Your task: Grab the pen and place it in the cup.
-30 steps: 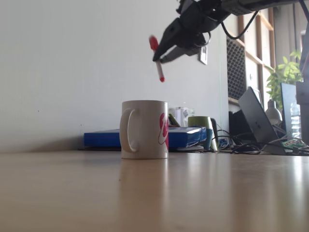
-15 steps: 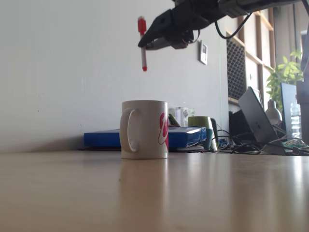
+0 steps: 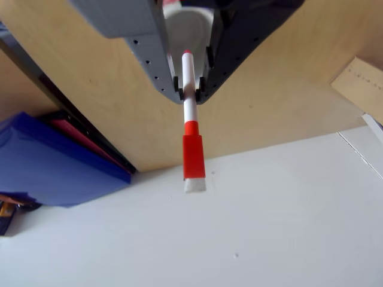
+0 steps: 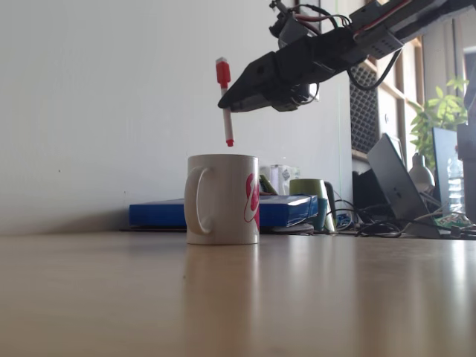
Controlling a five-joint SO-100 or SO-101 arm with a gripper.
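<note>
Nearest in the other view: gripper (image 3: 189, 88) clamped on the pen (image 3: 190, 128), jaws pinching the white barrel about midway, red cap and white end hanging toward the lens. Beyond the jaws, white rim of the cup (image 3: 189, 27) directly behind the barrel, wooden table (image 3: 287, 89) around it, a blue folder (image 3: 54, 167) off to the left.

In the fixed view: cup (image 4: 222, 198) standing upright on the table (image 4: 238, 297), handle to the left. Above it, pen (image 4: 225, 103) held nearly upright, red tip down, just over the opening and not yet inside; gripper (image 4: 225, 104) gripping mid-barrel. Behind, the blue folder (image 4: 223, 210).

Likely light, stiff, smooth and a bit slippery; mid-barrel hold looks sound. Cup far wider, so an easy drop, though a bounce off the hard ceramic seems possible.
</note>
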